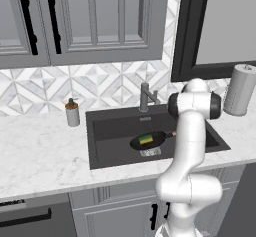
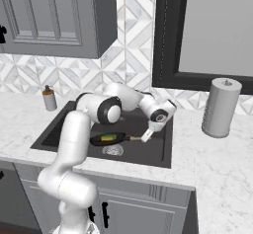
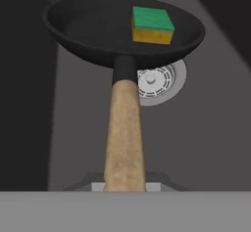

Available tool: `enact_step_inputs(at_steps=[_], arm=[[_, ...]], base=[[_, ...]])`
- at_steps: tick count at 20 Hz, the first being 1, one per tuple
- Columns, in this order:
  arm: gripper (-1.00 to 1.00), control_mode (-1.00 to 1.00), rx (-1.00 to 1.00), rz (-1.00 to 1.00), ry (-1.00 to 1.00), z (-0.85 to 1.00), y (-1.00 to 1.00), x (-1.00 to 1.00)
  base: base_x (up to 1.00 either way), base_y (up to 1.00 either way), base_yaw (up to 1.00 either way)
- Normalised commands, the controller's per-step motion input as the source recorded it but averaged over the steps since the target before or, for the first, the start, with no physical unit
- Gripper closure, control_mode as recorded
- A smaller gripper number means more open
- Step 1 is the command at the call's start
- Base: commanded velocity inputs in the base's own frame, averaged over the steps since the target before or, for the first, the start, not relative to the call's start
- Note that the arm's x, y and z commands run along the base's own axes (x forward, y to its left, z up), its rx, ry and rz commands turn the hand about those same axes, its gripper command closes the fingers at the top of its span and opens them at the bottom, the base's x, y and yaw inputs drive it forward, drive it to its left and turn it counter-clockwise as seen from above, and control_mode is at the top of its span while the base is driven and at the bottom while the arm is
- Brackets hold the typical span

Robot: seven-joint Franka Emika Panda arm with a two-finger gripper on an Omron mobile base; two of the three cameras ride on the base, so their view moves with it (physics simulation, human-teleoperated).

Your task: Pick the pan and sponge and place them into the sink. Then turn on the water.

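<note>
Pincer (image 2: pixel 146 136) closed on the pan's wooden handle, pan (image 3: pixel 122 28) over the sink (image 1: pixel 105 126) drain (image 3: pixel 159 79), sponge (image 3: pixel 152 25) riding inside the pan

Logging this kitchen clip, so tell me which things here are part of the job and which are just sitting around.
Job: pan, sponge riding in it, sink, gripper.
Lying about: faucet, soap bottle, paper towel roll, cabinets.

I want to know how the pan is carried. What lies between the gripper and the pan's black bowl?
The pan's light wooden handle runs from the gripper up to the bowl, clearest in the hand view.
</note>
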Motion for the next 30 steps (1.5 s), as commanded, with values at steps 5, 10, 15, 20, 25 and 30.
enact_step_inputs(at_steps=[5, 10, 15, 20, 25, 30], arm=[[1.00, -1.00, -0.02, 0.00, 0.00, -0.51, 0.00, 0.13], [1.00, -1.00, -0.05, 0.00, 0.00, -0.56, 0.00, 0.19], [1.00, -1.00, -0.04, 0.00, -0.01, -0.41, 0.00, 0.20], [1.00, -1.00, -0.06, 0.00, -0.06, -0.40, 0.00, 0.00], [1.00, -1.00, -0.05, 0.00, -0.06, -0.56, 0.02, 0.00], [1.00, -1.00, -0.05, 0.00, -0.07, -0.52, 0.08, 0.00]], base=[[0.00, 0.00, 0.00], [0.00, 0.00, 0.00], [0.00, 0.00, 0.00], [0.00, 0.00, 0.00], [0.00, 0.00, 0.00], [0.00, 0.00, 0.00]])
